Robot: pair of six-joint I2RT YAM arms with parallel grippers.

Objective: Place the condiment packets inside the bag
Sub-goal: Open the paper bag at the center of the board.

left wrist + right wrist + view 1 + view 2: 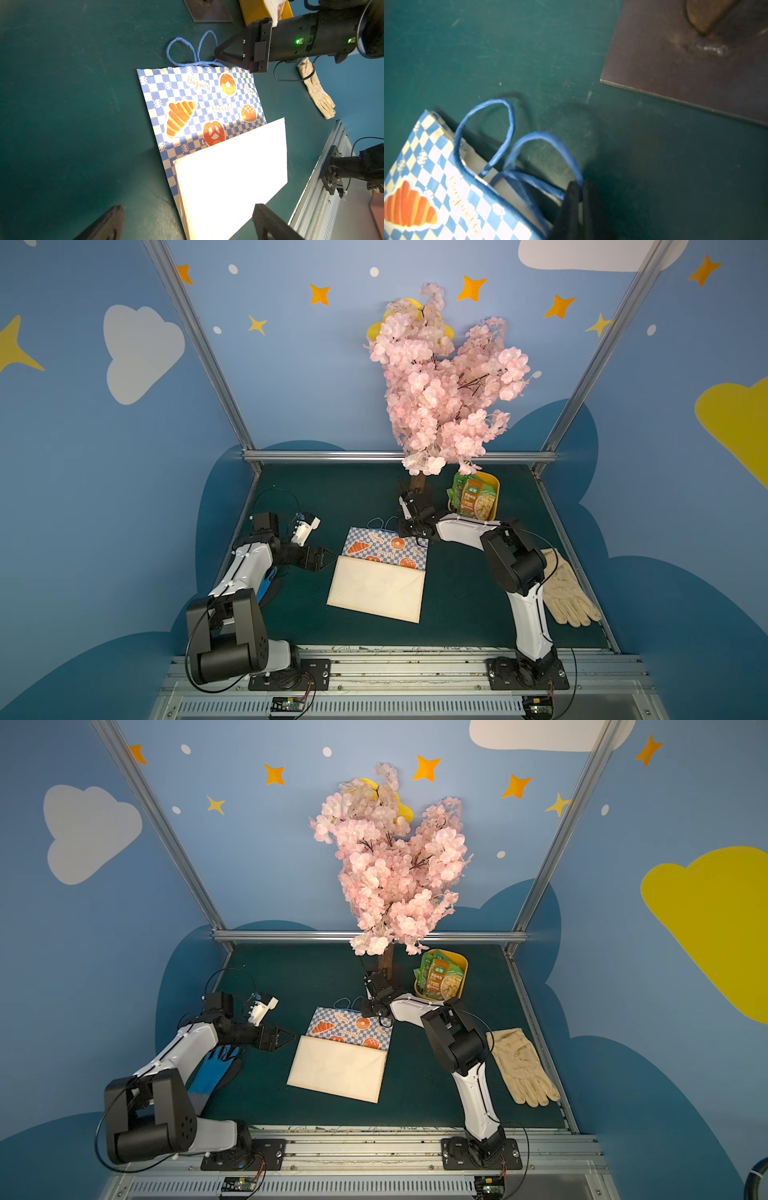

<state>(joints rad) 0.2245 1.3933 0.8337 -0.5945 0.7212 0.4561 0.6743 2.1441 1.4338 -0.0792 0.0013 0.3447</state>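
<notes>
Your right claw [578,188] is clenched on one blue cord handle [544,135] of the bag [384,568], right at the mouth. My judgement is that you hold it there because a pull on that cord lifts the upper wall and opens a mouth that is now nearly flat. In the right wrist view only a thin gap shows between the two paper walls.

The bag lies flat near the middle of the surface [299,497]. Its long axis runs from the far edge to the near edge, slightly slanted. The mouth and handles point to the far edge, and the cream base is folded over toward the near edge.

Your left claw [330,559] is released, jaws wide apart, just beside the bag's left side and not touching it. It looks placed to pin or steady the paper when the handle rises.

The condiment packets [473,497] stand bunched in the yellow tub [495,484] near the far right corner, beside the tree's base plate [685,72]. None is in the bag yet. Lift gently, since a cord handle can tear thin paper.
</notes>
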